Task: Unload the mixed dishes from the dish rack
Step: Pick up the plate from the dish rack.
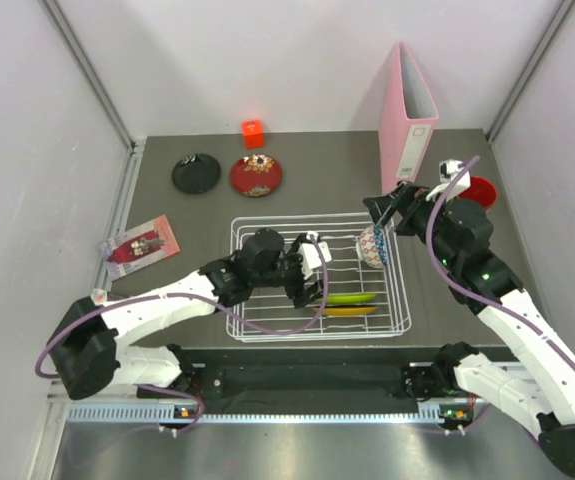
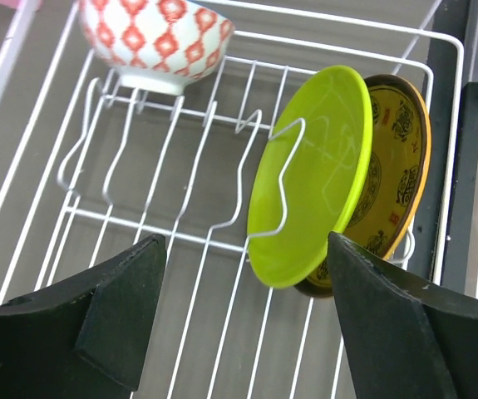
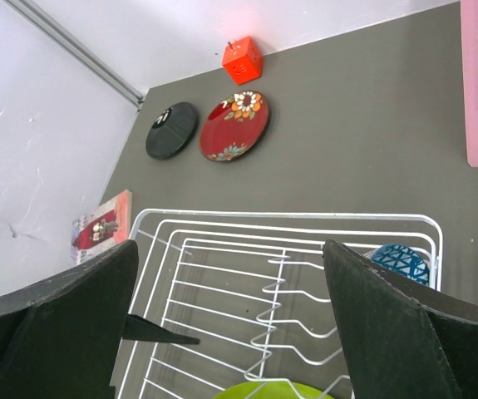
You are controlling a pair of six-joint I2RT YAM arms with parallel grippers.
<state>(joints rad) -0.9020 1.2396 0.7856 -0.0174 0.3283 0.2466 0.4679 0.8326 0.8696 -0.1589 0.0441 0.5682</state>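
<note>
Our left gripper (image 2: pixel 247 239) has its fingers spread wide with nothing in them. The green plate (image 2: pixel 305 166) stands just ahead of the tips, and the gold plate (image 2: pixel 392 158) behind it, both in the rack (image 1: pixel 267 315). Our right gripper (image 3: pixel 230 249) is also wide open and empty, with the rack below its fingers.

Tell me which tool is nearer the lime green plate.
Left. The left tool hovers right beside the lime green plate over the dish rack; the right tool is farther back, near the bowl.

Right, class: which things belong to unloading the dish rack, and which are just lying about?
Job: dish rack, lime green plate, gold patterned plate, patterned bowl, black plate, dark red plate, red cup.
Lying about: orange-red cube, pink binder, picture card.
</note>
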